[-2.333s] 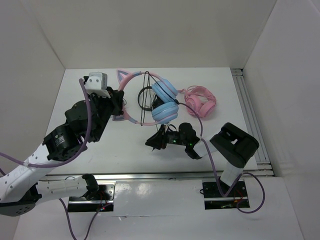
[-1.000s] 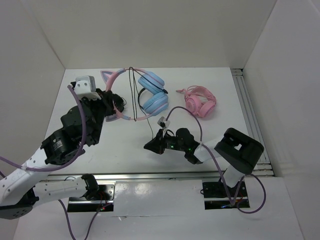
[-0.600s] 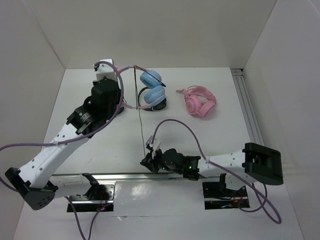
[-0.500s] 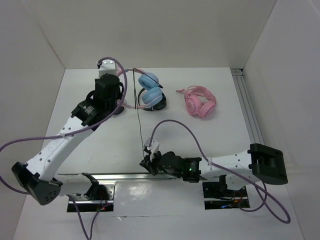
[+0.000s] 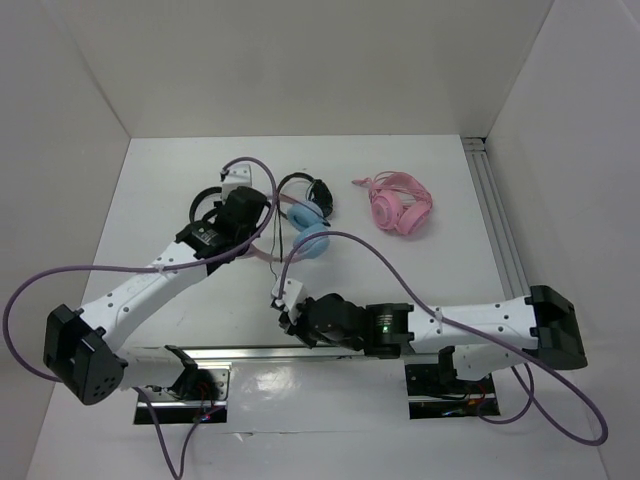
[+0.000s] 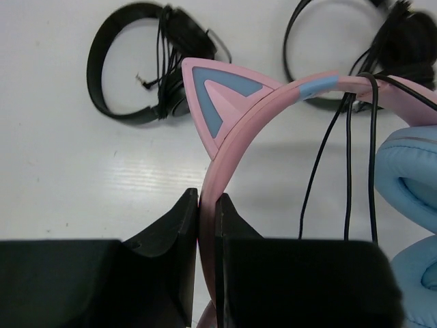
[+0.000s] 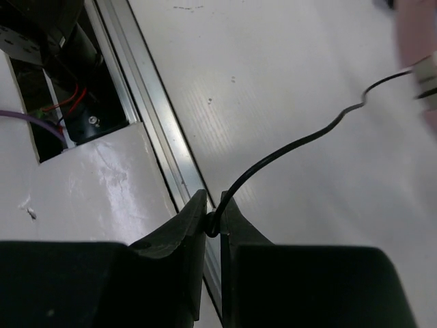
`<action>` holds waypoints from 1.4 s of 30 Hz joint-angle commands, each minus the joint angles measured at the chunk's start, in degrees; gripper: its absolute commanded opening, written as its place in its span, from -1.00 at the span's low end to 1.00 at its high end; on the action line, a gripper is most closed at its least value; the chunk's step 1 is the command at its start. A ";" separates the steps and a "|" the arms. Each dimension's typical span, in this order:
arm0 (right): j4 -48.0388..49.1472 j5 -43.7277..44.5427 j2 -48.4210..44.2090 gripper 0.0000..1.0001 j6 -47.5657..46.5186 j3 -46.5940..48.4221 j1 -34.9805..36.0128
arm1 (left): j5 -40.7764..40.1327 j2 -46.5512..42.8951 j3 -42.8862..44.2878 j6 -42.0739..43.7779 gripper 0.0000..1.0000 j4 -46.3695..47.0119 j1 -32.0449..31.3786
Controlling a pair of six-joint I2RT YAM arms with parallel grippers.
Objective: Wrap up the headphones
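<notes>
Headphones (image 5: 311, 241) hang above mid-table, their blue cups just right of the left gripper (image 5: 247, 228), which sits over the pink band. Pink headphones (image 5: 398, 207) rest well apart at the right rear. One black pair (image 5: 206, 204) lies just left of the left wrist and a second black pair (image 5: 305, 189) just behind the blue cups. The right gripper (image 5: 283, 312) is above the near edge, in front of the cups.

Left wrist: jaws are clamped on the headband (image 6: 235, 130), just below a cat ear (image 6: 217, 99). Cable (image 6: 348, 171) strands hang over the band to the right, beside a blue cup (image 6: 410, 184). Both black pairs lie beyond on the table.

Right wrist: jaws are pinched together on the cable, above the metal rail (image 7: 160, 147) at the table edge. From the grip the cable runs in a loose curve over bare table towards a blurred pink shape.
</notes>
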 commanded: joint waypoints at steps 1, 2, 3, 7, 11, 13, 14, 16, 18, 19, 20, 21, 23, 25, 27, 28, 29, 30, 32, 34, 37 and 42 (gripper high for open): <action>-7.52 2.85 -4.39 -1.00 -4.83 6.21 0.51 | -3.50 -3.73 -1.31 -6.40 -1.00 2.07 0.29; -10.06 3.82 -4.40 -1.00 -5.36 7.17 0.51 | -5.07 -5.13 -2.97 -6.41 -1.00 1.55 0.29; -11.30 6.01 -5.36 -1.00 -6.24 8.84 0.51 | -5.61 -5.75 -3.86 -7.11 -1.00 1.54 0.29; -15.88 7.96 -8.34 -1.00 -7.48 12.28 0.51 | -7.02 -7.43 -6.95 -6.06 -1.00 3.04 -0.24; -17.82 11.29 -10.45 -1.00 -8.00 14.82 0.51 | -7.21 -6.90 -7.56 -6.84 -1.00 0.50 -3.22; -18.43 16.54 -11.25 -1.00 -8.70 14.83 0.51 | -4.31 -6.90 -8.26 -6.85 -1.00 0.49 -5.41; -18.43 18.58 -11.95 -1.00 -9.40 14.83 0.51 | -3.52 -8.64 -9.05 -6.85 -1.00 0.49 -6.20; -18.43 24.19 -11.96 -1.00 -10.02 15.35 0.51 | -0.71 -10.67 -11.68 -5.36 -1.00 1.54 -8.75; -18.43 27.20 -11.96 -1.00 -10.63 15.97 0.51 | 3.93 -14.09 -13.70 -1.76 -1.00 2.24 -10.60; -17.39 28.34 -11.96 -1.00 -11.34 15.97 0.51 | 5.79 -15.15 -13.71 -0.36 -1.00 2.25 -12.35; -17.38 29.66 -11.35 -1.00 -13.08 15.97 0.51 | 7.29 -16.20 -13.71 2.00 -1.00 1.64 -13.23; -16.68 30.37 -10.38 -1.00 -14.06 15.97 0.51 | 8.78 -18.22 -13.71 3.25 -1.00 1.02 -14.03; -15.01 30.98 -9.24 -1.00 -16.69 15.97 0.51 | 13.44 -20.07 -13.71 6.49 -1.00 -2.30 -15.18; -13.35 30.99 -7.48 -1.00 -18.10 15.36 -1.85 | 19.65 -22.26 -11.53 8.78 -1.00 -5.12 -15.18; -12.20 29.95 -6.69 -1.00 -19.25 15.36 -4.83 | 24.68 -23.50 -10.29 13.88 -1.00 -8.98 -15.18; -9.93 29.94 -6.68 -1.00 -19.78 14.75 -5.89 | 28.71 -24.03 -9.07 15.63 -1.00 -10.57 -15.18; -8.78 29.33 -6.68 -1.00 -20.30 13.35 -7.03 | 29.53 -24.99 -8.36 16.87 -1.00 -12.33 -15.18; -7.46 28.71 -6.68 -1.00 -20.31 12.55 -9.74 | 29.54 -25.53 -8.35 18.19 -1.00 -14.00 -15.18; -4.91 26.78 -7.29 -1.00 -20.31 10.54 -12.57 | 28.75 -26.76 -6.16 18.20 -1.00 -17.96 -15.18; -4.19 23.10 -7.91 -1.00 -19.69 10.00 -16.60 | 32.50 -29.30 -5.46 20.30 -1.00 -18.67 -15.18; -2.80 18.34 -7.91 -1.00 -18.47 9.29 -20.39 | 34.63 -31.77 -4.40 21.63 -1.00 -17.53 -15.70; -2.26 10.88 -7.30 -1.00 -16.36 8.24 -23.82 | 35.61 -32.91 -1.76 22.86 -1.00 -15.43 -15.70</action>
